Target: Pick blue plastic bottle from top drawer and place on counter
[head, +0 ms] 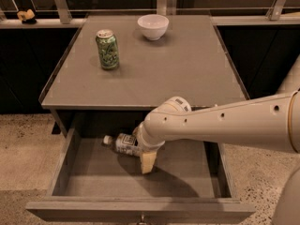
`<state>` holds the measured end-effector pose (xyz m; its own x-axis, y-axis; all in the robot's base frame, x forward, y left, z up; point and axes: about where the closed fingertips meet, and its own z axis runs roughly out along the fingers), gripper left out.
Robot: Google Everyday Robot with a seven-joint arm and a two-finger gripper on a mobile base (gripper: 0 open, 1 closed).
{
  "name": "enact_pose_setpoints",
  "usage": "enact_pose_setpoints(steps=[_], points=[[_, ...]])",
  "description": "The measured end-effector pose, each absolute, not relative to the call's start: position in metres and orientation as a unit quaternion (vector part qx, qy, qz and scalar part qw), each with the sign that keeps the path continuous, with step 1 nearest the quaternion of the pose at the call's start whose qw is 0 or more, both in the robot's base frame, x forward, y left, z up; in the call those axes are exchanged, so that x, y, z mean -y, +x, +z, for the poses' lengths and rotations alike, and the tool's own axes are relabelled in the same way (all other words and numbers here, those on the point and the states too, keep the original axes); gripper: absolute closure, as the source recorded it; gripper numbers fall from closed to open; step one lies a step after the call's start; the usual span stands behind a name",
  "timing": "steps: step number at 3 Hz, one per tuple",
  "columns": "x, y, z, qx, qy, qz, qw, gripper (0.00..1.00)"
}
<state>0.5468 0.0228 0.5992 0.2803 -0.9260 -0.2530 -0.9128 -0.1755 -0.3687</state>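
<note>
The top drawer (140, 209) is pulled open below the counter (187, 74). The blue plastic bottle (123, 143) lies on its side at the back of the drawer, white cap pointing left. My gripper (146, 159) reaches down into the drawer from the right, at the bottle's right end. The wrist hides that end of the bottle, so I cannot tell whether the gripper holds it.
A green drink can (107, 49) stands at the counter's left side and a white bowl (153, 26) at its back middle. The pale arm (225, 123) crosses over the drawer's right half. Speckled floor lies on both sides of the cabinet.
</note>
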Motion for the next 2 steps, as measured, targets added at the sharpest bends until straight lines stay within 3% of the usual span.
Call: enact_pose_setpoints(steps=[2], points=[[-0.0229,0.5468,0.5992,-0.6,-0.767,-0.014,0.229,0.89]])
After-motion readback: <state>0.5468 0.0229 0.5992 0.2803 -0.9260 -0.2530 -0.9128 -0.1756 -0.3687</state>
